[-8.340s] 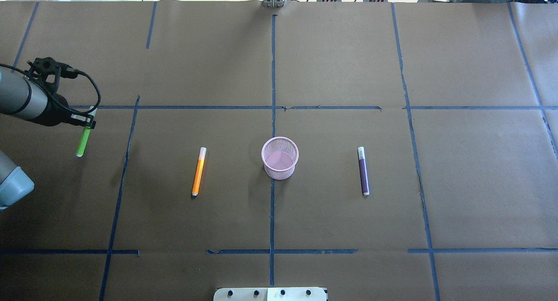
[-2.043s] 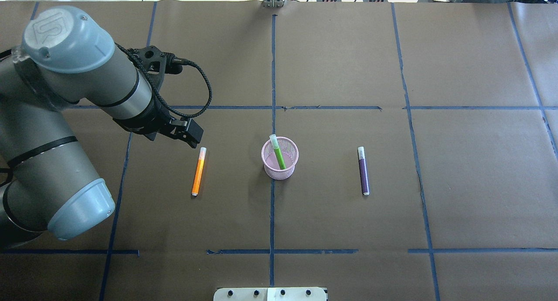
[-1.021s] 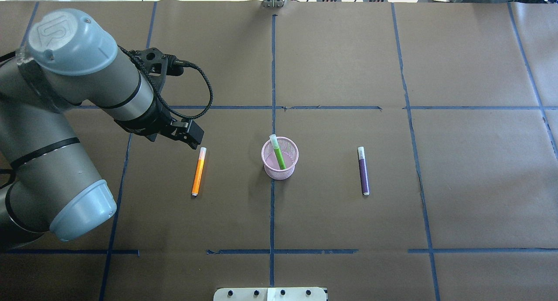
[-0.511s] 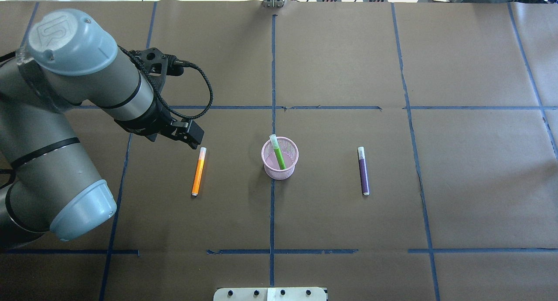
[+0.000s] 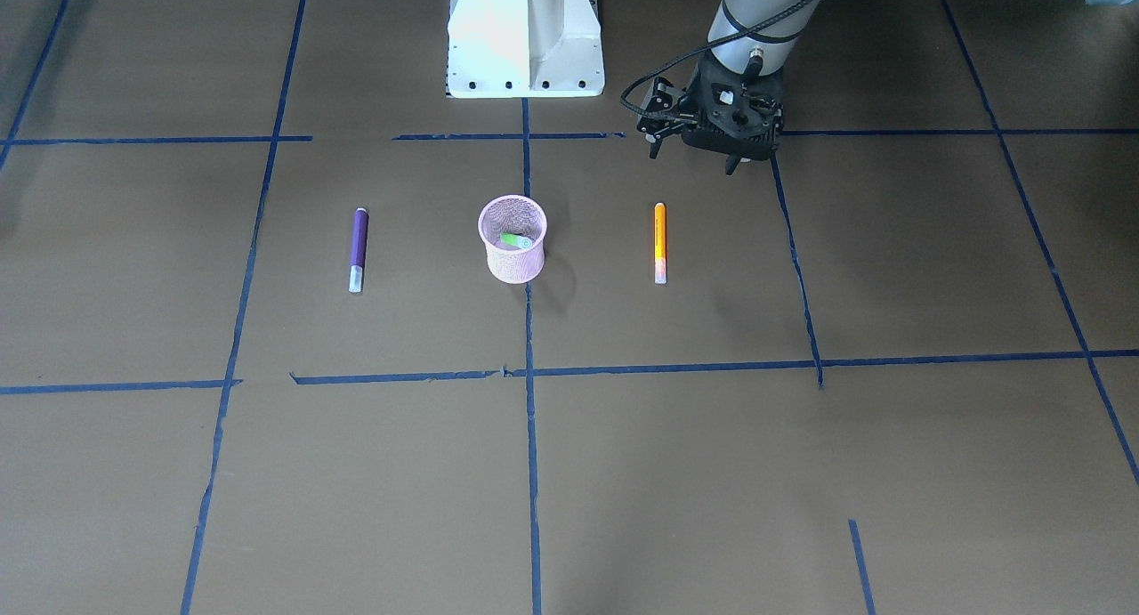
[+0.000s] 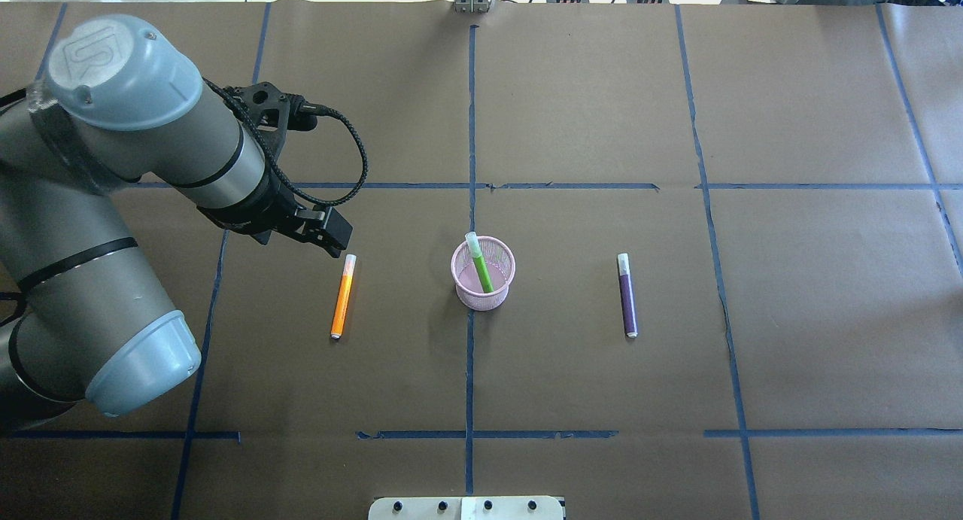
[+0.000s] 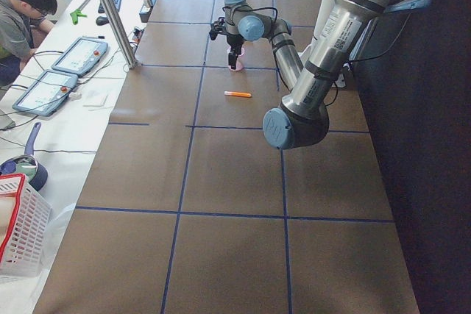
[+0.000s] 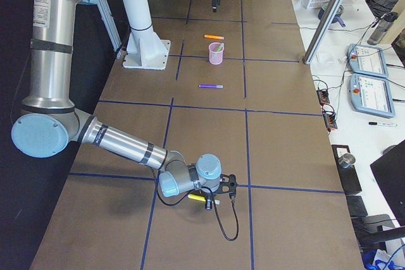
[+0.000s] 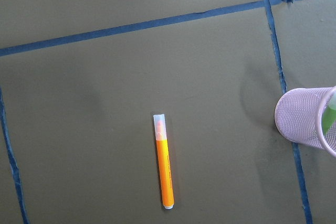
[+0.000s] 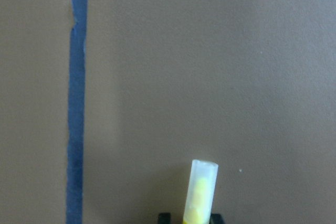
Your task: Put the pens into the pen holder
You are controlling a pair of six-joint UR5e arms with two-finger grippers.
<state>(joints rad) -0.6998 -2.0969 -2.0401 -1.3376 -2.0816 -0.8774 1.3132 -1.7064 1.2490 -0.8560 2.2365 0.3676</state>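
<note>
The pink mesh pen holder (image 6: pixel 483 274) stands at the table's middle with the green pen (image 6: pixel 478 263) leaning inside it. The orange pen (image 6: pixel 342 297) lies to its left and the purple pen (image 6: pixel 627 295) to its right. My left gripper (image 6: pixel 335 241) hovers just behind the orange pen's cap, empty and apparently open; its fingers do not show in the left wrist view, which looks down on the orange pen (image 9: pixel 164 163). My right gripper (image 10: pixel 189 217) is low, far off to the right, its fingertips on both sides of the yellow pen (image 10: pixel 201 192).
Blue tape lines cross the brown paper cover. The white robot base (image 5: pixel 525 36) stands in front of the holder. In the exterior left view an operator (image 7: pixel 18 16) sits by tablets beside the table, and a white basket (image 7: pixel 18 233) stands near.
The green pen, held by my left gripper at the far left 8 seconds ago, now stands in the holder. The left gripper has hovered by the orange pen's cap for 2 seconds.
</note>
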